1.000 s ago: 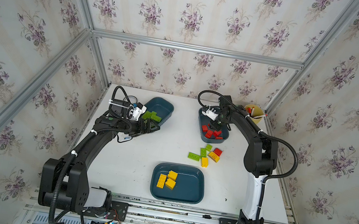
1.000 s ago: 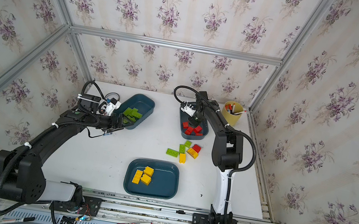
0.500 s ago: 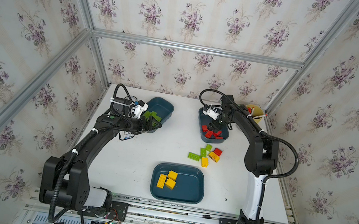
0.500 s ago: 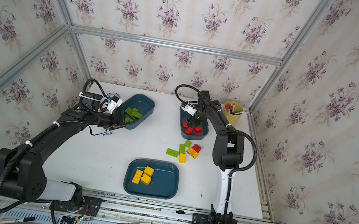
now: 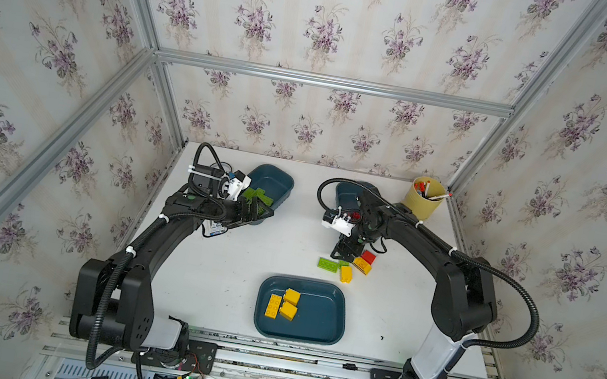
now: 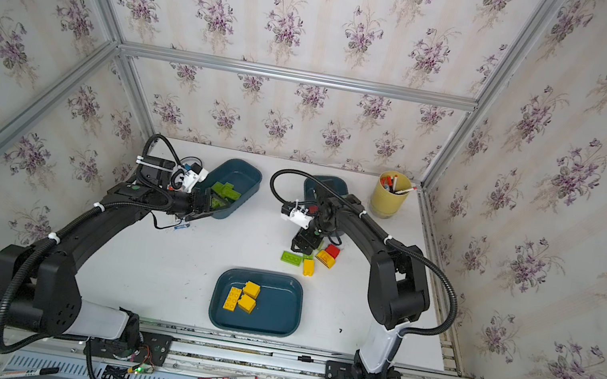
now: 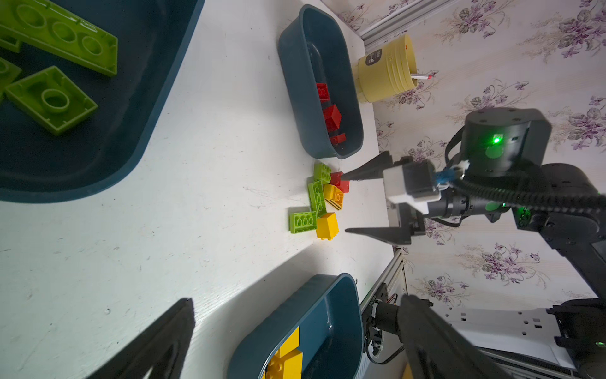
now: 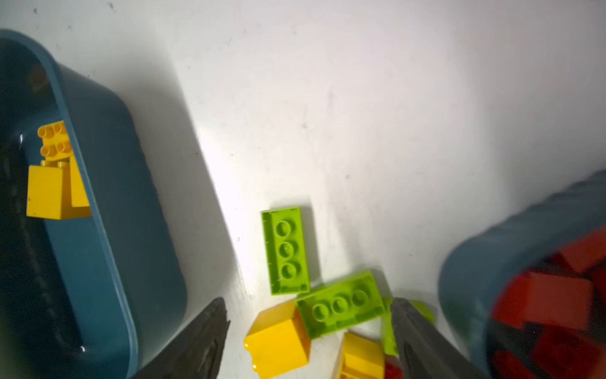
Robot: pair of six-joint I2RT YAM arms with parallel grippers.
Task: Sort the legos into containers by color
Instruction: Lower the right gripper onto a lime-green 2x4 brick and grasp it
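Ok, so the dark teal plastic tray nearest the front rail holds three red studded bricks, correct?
No, not red. The three studded plastic bricks in the dark teal plastic tray nearest the front rail are yellow, as both top views show.

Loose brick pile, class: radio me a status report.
Left gripper open, empty. Right gripper open over loose pile. Unsorted: three green, two yellow, one red. Nothing blocking.
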